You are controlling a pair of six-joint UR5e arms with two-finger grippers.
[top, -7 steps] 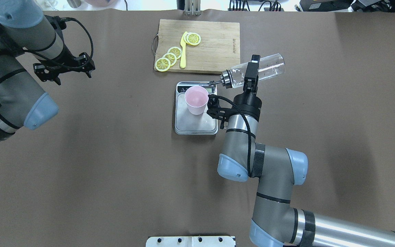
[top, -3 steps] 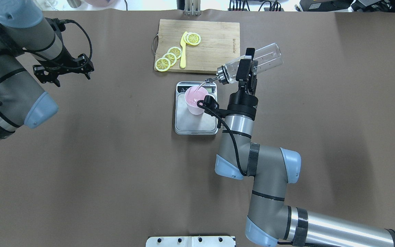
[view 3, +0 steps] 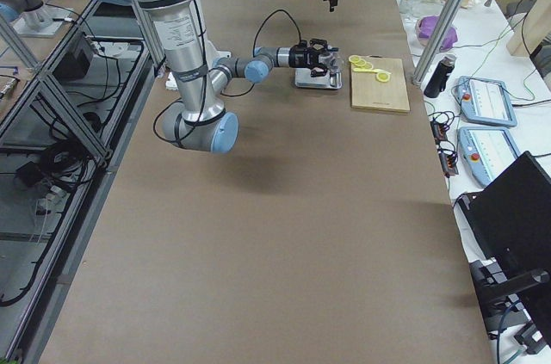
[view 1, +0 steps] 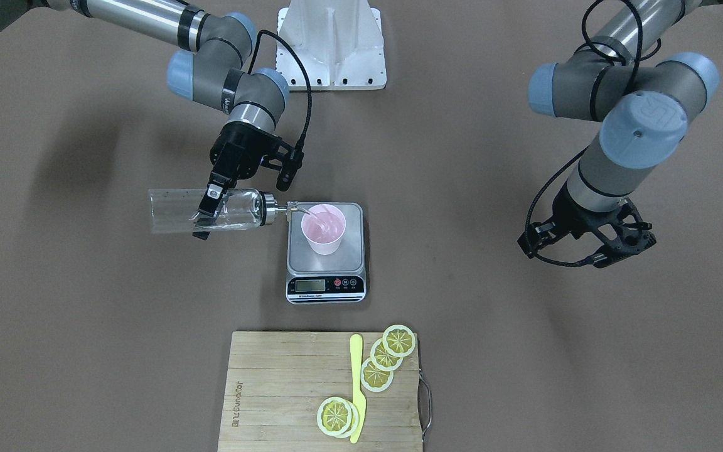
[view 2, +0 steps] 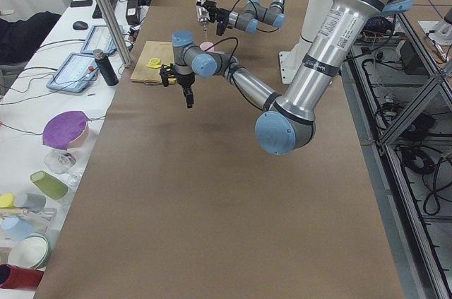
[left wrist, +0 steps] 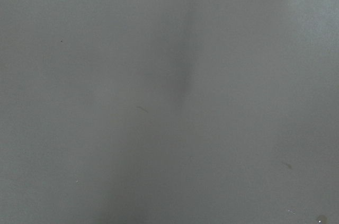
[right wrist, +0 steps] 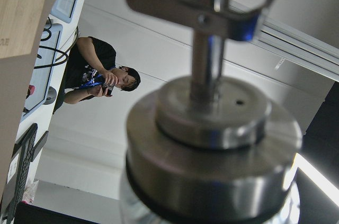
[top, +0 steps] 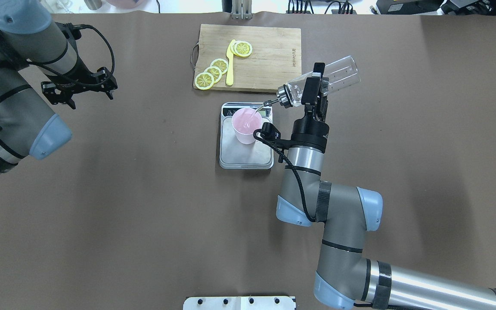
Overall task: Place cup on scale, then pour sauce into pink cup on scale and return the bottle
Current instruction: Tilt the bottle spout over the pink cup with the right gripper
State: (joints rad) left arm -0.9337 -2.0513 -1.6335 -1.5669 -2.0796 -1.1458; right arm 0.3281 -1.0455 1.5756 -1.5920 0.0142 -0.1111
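Observation:
The pale pink cup stands upright on the far part of the silver scale, also in the front view, cup on scale. My right gripper is shut on the clear glass bottle, held tilted with its metal spout toward the cup rim. A thin stream runs from the spout into the cup. The front view shows the same grip on the bottle. The right wrist view shows the metal cap close up. My left gripper hangs open and empty far to the left.
A wooden cutting board with lemon slices and a yellow knife lies just beyond the scale. The white mount base is at the robot's side of the table. The left wrist view shows only bare table.
The right gripper tipped the bottle's spout down over the cup and a stream began; it then shifted slightly right. The left arm barely moved.

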